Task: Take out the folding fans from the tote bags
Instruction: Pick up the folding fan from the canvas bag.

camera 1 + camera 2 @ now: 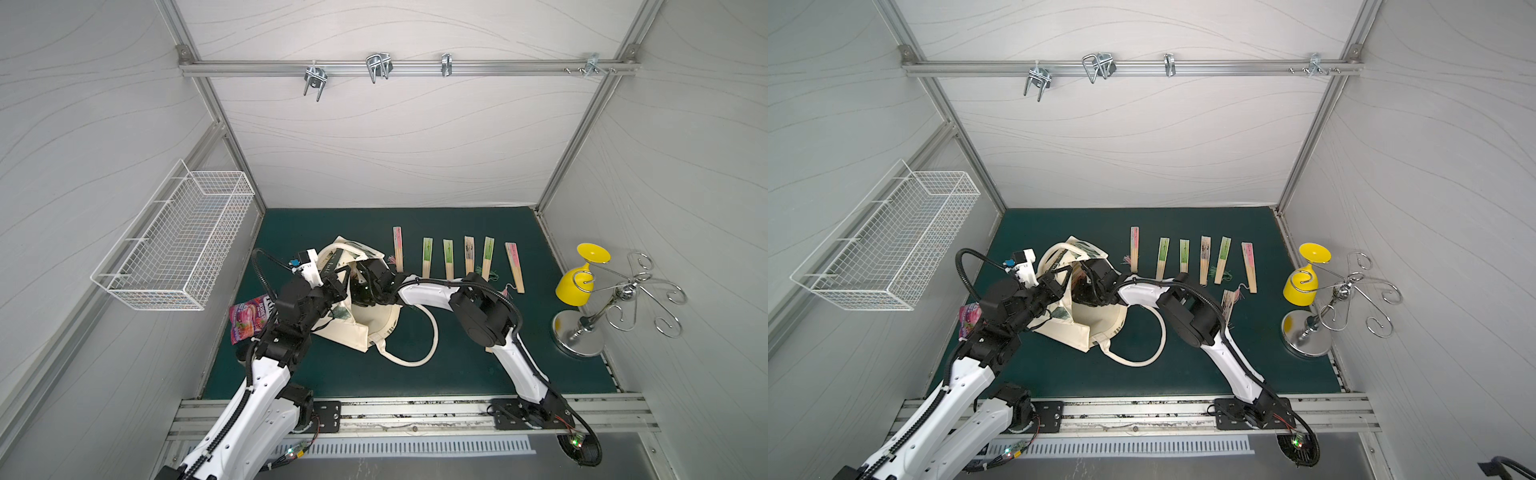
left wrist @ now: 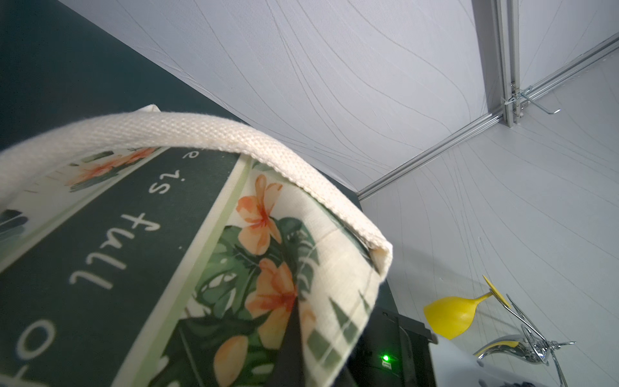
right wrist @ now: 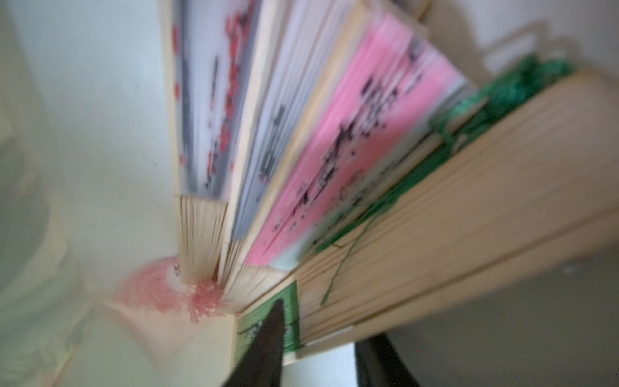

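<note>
The cream tote bag [image 1: 365, 328] [image 1: 1096, 328] lies open on the green mat, one handle [image 1: 428, 345] looped toward the front. My left gripper [image 1: 338, 276] is shut on its rim; the left wrist view shows a black finger [image 2: 291, 338] pressed on the printed cloth [image 2: 134, 268]. The right gripper [image 1: 361, 286] reaches into the bag's mouth. Inside lie several folding fans [image 3: 351, 150], blurred. The right gripper's [image 3: 321, 331] jaws stand apart at the end of a bamboo fan [image 3: 435, 214]. Several more fans [image 1: 448, 259] [image 1: 1183, 255] lie in a row to the right of the bag.
A white wire basket [image 1: 183, 241] hangs on the left wall. A pink snack packet [image 1: 247, 318] lies by the left arm. A yellow goblet [image 1: 579, 274] hangs on a chrome stand [image 1: 623, 299] at the right. One fan [image 1: 1229, 301] lies partly under the right arm.
</note>
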You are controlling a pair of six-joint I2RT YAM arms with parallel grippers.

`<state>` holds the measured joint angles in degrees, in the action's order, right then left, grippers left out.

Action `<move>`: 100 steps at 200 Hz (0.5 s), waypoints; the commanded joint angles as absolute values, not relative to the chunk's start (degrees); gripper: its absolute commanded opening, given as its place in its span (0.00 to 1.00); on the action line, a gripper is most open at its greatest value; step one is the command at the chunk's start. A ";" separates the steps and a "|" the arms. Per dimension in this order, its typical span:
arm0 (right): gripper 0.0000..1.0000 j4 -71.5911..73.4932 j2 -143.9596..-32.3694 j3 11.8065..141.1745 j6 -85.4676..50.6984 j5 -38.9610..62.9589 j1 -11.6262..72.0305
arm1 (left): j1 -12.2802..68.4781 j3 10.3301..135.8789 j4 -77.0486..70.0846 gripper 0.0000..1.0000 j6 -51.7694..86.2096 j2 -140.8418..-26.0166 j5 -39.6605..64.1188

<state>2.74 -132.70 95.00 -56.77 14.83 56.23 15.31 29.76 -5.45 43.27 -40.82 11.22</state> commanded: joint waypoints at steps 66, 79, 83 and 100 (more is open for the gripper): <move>0.00 4.23 -129.40 91.85 -50.03 11.75 54.93 | 15.29 30.89 -8.65 0.00 39.55 -38.88 0.55; 0.00 4.21 -127.57 90.45 -48.11 11.31 55.18 | 15.30 31.65 -8.47 0.00 37.07 -39.61 -0.65; 0.00 4.08 -126.99 90.05 -47.47 11.18 55.27 | 15.29 31.99 -8.30 0.00 36.43 -39.86 -1.04; 0.00 3.69 -124.45 88.18 -45.12 10.23 55.66 | 15.29 33.40 -7.32 0.00 33.31 -41.15 -3.16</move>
